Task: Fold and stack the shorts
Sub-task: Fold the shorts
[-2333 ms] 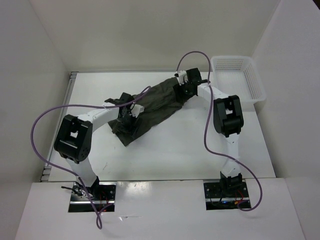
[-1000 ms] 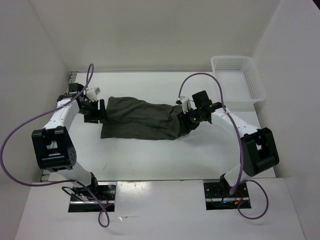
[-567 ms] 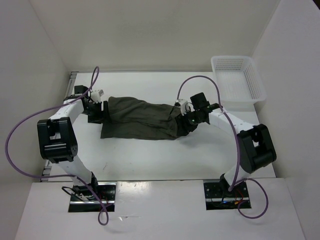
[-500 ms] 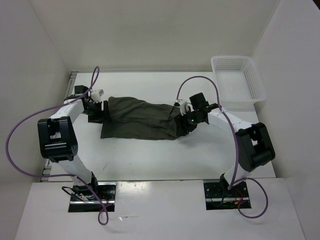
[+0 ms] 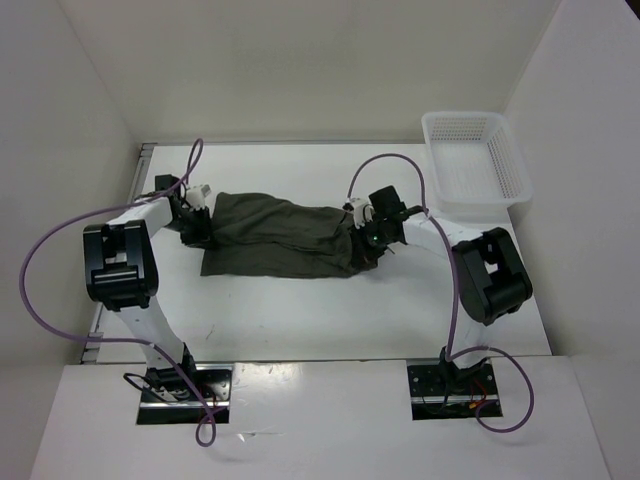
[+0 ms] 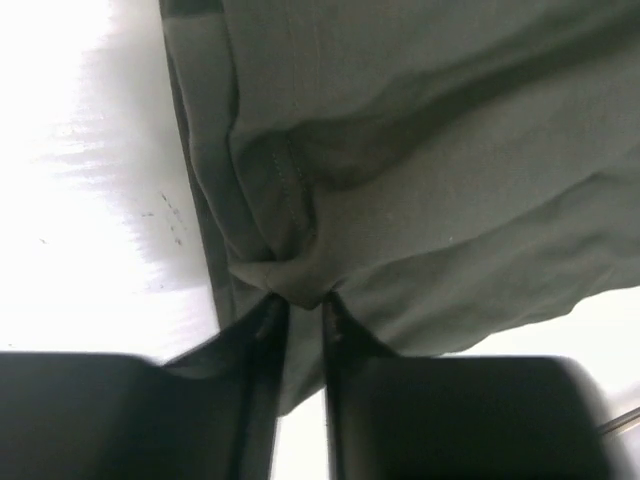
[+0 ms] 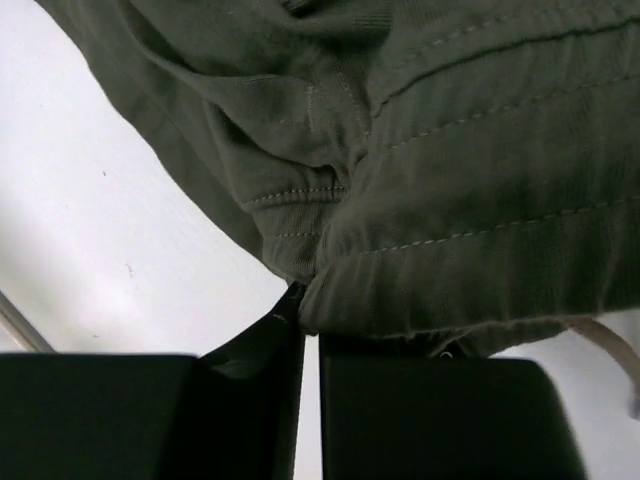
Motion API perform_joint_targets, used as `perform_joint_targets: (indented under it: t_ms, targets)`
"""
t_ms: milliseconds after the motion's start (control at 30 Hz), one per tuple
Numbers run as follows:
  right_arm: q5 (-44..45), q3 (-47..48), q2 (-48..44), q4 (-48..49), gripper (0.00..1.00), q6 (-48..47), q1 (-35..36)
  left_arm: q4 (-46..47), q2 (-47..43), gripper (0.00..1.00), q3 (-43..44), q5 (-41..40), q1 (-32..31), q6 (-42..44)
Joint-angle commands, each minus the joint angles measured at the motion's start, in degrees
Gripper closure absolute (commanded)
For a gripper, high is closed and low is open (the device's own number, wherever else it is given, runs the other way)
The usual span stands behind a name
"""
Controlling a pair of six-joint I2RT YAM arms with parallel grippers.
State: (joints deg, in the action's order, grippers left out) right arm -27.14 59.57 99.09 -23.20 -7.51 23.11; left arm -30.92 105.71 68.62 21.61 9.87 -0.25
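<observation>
Dark olive shorts (image 5: 285,238) lie stretched flat on the white surface (image 5: 300,310) between the two pincers, one end in each. The left pincer (image 5: 197,224) is clenched on a bunched fold at the hemmed edge of the cloth, which is pinched between its dark fingertips (image 6: 262,335) and spreads away ahead of them. The right pincer (image 5: 366,236) is clamped on the ribbed waistband end, its fingers (image 7: 270,350) nearly meeting on the stitched edge, with the pale drawstring (image 7: 608,348) trailing just to one side. A white mesh basket (image 5: 470,160) stands well apart beyond the right pincer, at the far corner.
</observation>
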Motion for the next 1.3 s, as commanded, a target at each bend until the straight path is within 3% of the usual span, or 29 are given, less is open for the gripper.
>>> perform_joint_targets:
  t_ms: [0, 133, 333, 467, 533, 667, 833, 1000, 1167, 1267]
  targets:
    - [2.44, 5.72, -0.29, 2.21, 0.94, -2.84, 0.44, 0.86, 0.46, 0.86, 2.84, 2.21, 0.06, 0.25]
    - [-0.19, 13.44, -2.40, -2.54, 1.00, -8.13, 0.44, 0.34, -3.48, 1.00, 5.81, 0.10, 0.06, 0.25]
    - [0.41, 22.25, -3.55, -9.23, 1.00, -15.69, 0.44, -3.36, -6.82, 1.00, 15.04, 0.72, 1.21, 0.25]
    - [17.13, 20.86, -4.77, -2.22, 1.00, -15.00, 0.44, -6.16, -9.64, 1.00, 20.05, 2.65, 1.21, 0.25]
    - [21.23, 19.44, -4.78, 1.73, 1.00, -14.47, -2.00, -8.18, -10.79, 1.00, 20.58, 5.10, 1.21, 0.25]
    - [28.60, 16.64, -4.78, 6.23, 1.00, -11.48, -5.35, -10.74, -14.12, 1.00, 17.52, 6.34, 1.21, 0.25]
    - [30.21, 15.58, -5.31, 10.09, 1.00, -8.85, -5.36, -10.22, -14.83, 1.00, 9.79, 5.73, 0.60, 0.25]
    - [35.56, 14.34, -3.38, 15.02, 1.00, -5.42, -5.36, -8.03, -14.83, 1.00, 7.49, 5.73, -0.02, 0.25]
    - [34.35, 15.40, -1.27, 15.92, 1.00, -5.31, -5.36, -8.55, -14.83, 1.00, 6.18, 5.73, -1.25, 0.25]
    - [19.61, 15.23, -1.27, 5.07, 1.00, -18.26, -5.36, -10.13, -14.83, 1.00, 2.50, 3.80, -2.75, 0.25]
